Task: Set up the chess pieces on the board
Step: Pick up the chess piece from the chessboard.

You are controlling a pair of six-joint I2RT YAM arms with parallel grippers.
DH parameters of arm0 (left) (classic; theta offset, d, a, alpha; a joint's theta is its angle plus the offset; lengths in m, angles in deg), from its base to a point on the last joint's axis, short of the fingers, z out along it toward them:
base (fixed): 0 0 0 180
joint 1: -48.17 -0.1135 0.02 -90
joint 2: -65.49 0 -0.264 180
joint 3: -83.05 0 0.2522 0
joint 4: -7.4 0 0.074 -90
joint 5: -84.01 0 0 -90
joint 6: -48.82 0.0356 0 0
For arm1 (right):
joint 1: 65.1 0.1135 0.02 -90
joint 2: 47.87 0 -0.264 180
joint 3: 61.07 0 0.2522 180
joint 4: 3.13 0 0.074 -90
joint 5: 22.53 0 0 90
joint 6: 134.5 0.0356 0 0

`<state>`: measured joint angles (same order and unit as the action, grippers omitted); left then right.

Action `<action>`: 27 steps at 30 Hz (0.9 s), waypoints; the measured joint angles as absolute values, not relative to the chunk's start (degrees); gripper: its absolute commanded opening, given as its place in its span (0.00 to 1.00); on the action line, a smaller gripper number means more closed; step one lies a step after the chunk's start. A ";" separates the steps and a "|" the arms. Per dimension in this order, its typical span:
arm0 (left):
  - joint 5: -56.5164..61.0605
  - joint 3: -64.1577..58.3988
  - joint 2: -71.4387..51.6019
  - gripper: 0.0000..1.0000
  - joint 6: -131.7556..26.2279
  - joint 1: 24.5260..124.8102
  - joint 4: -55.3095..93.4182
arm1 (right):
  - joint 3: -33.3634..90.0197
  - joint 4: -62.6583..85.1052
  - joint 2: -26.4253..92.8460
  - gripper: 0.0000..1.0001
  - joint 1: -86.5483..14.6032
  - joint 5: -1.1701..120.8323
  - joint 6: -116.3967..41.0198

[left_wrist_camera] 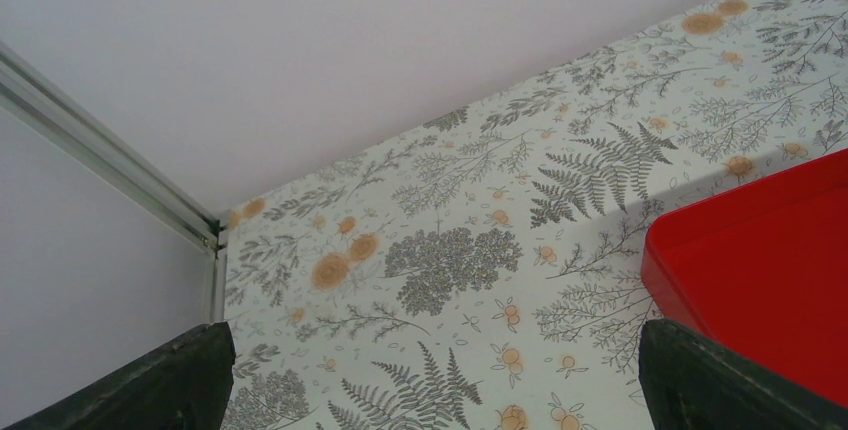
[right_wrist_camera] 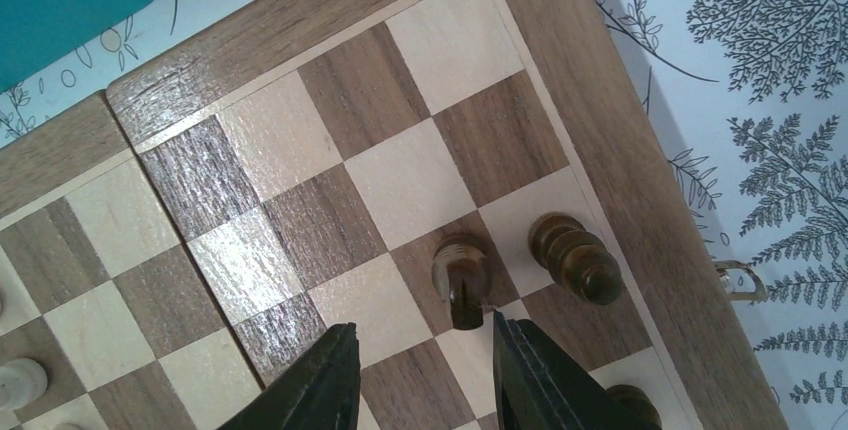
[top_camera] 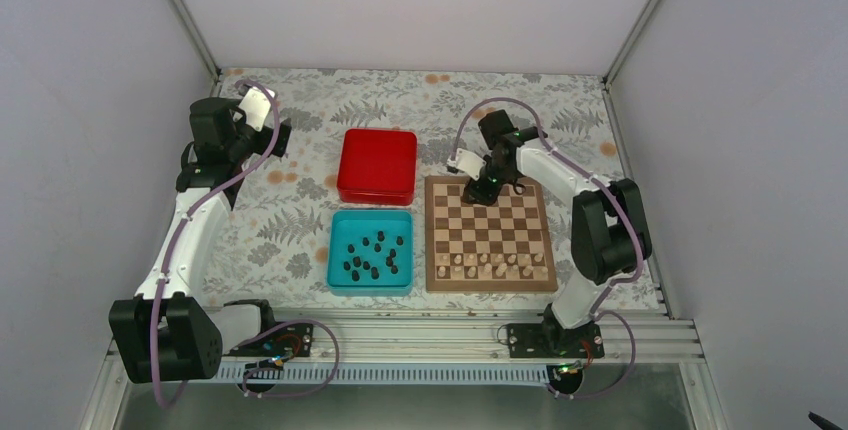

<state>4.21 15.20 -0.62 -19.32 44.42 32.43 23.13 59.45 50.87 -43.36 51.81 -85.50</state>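
Note:
The wooden board (top_camera: 490, 212) lies right of centre. My right gripper (top_camera: 479, 191) hovers over its far left corner. In the right wrist view its fingers (right_wrist_camera: 322, 380) stand open with nothing between them, over bare squares of the board (right_wrist_camera: 300, 130). Just beyond the right fingertip a dark chess piece (right_wrist_camera: 461, 280) stands on a dark square. A second dark piece (right_wrist_camera: 575, 255) stands beside it by the border, and a third (right_wrist_camera: 637, 405) peeks out behind the right finger. Several dark chess pieces (top_camera: 372, 255) lie in the teal tray (top_camera: 337, 280). My left gripper (left_wrist_camera: 430, 390) hangs wide open and empty.
A red box (top_camera: 377, 165) sits behind the teal tray, and its corner (left_wrist_camera: 770, 260) shows in the left wrist view. Pale pieces (top_camera: 490, 265) fill the board's two near rows; one (right_wrist_camera: 20, 382) shows at the right wrist view's lower left. White walls enclose the patterned table.

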 measured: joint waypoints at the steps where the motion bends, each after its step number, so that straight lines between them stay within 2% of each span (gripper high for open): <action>1: 4.23 15.20 -0.62 1.00 -19.32 44.42 32.43 | 23.13 59.29 50.96 0.36 -43.36 51.83 -85.39; 14: 4.80 15.20 -0.62 1.00 -19.29 44.42 32.43 | 23.48 58.42 53.16 0.31 -43.36 51.59 -85.34; 23: 4.80 15.25 -0.62 1.00 -19.29 44.42 32.43 | 23.63 57.09 54.32 0.09 -43.01 51.51 -84.93; 27: 4.80 15.25 -0.62 1.00 -19.29 44.42 32.43 | 24.37 56.84 54.37 0.06 -42.40 51.46 -84.75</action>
